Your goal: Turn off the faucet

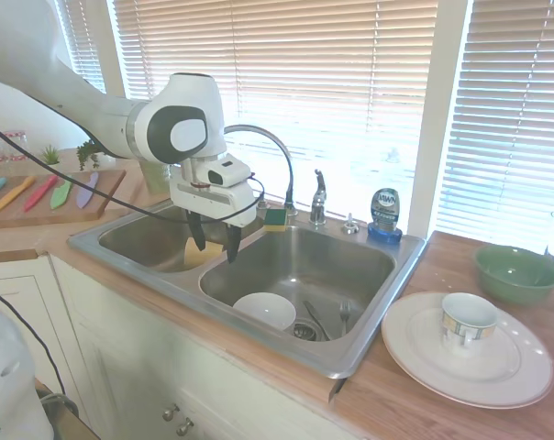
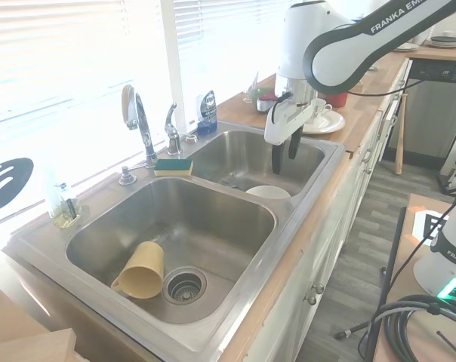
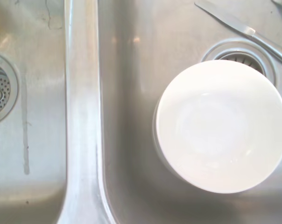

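Nothing looks done yet: our gripper (image 1: 215, 243), slightly open and empty, hangs above the sink (image 1: 259, 240), well short of the faucet (image 1: 317, 199) handle beyond.

A: What does the robot look like?

B: A white arm (image 1: 75, 96) of thick, rounded, glossy segments. One joint has a dark grey ring around a white cap.

A: Any markings?

B: White capital letters reading "FRANKA EM", cut off by the frame edge, run along one link.

A: And the end?

B: A boxy white tool (image 1: 215, 240) with two slim black fingers (image 2: 277, 157). Thin black cables trail along the arm.
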Available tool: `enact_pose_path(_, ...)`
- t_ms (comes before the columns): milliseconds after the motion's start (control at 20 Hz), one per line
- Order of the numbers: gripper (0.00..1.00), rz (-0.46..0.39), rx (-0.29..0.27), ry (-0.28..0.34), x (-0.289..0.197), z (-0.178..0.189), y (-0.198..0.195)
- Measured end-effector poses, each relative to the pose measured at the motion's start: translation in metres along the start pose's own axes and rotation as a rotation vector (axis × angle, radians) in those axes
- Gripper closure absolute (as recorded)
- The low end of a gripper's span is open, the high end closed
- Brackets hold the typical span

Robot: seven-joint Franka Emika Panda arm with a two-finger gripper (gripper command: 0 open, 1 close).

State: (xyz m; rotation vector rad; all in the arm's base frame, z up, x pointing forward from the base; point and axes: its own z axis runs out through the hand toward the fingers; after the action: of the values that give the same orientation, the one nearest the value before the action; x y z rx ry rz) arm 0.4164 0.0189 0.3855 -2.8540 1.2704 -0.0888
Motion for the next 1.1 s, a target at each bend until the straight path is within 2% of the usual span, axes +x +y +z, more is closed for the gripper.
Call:
enact_pose_path(100, 0.00, -0.001, -0.007, -0.005, 0.000, 0.004, 0.000)
enact_pose_path(150, 1.00, -0.002, -0.009, -0.003, 0.001, 0.005, -0.001)
enact_pose_path(600, 1.00, 0.015, 0.009, 0.019, 0.003, 0.011, -0.007)
enact_pose_path(950, 1.00, 0.033, 0.010, 0.013, 0.009, 0.013, -0.004)
enact_pose_path(1100, 1.00, 0.048, 0.039, 0.029, 0.019, 0.010, -0.009)
